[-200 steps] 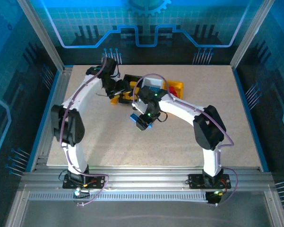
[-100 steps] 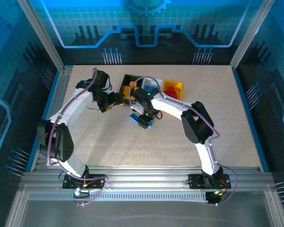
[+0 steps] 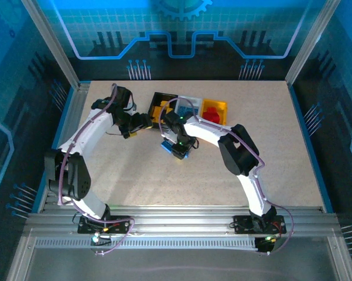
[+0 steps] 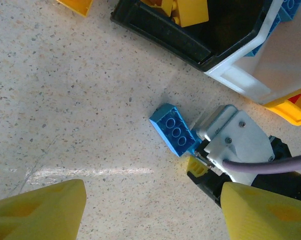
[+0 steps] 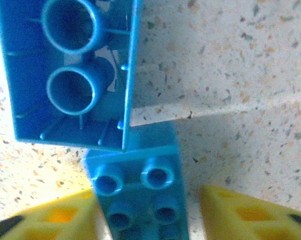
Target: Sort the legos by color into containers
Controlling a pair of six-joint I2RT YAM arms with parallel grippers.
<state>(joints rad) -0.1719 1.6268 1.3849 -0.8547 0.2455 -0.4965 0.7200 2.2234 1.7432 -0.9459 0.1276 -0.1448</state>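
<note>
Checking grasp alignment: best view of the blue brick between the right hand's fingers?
Right wrist: blue brick close up, studs clear, between the right hand's yellow fingers. Top external: a blue speck under the arm. Left wrist: a tilted blue lego beside that hand, possibly another one.

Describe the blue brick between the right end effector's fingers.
The blue brick is light-blue plastic, studs up in two rows, its near end out of frame. It lies on the speckled table between the yellow fingers of the right end effector; contact is unclear. A second blue brick, hollow side showing, overlaps its far end.
</note>
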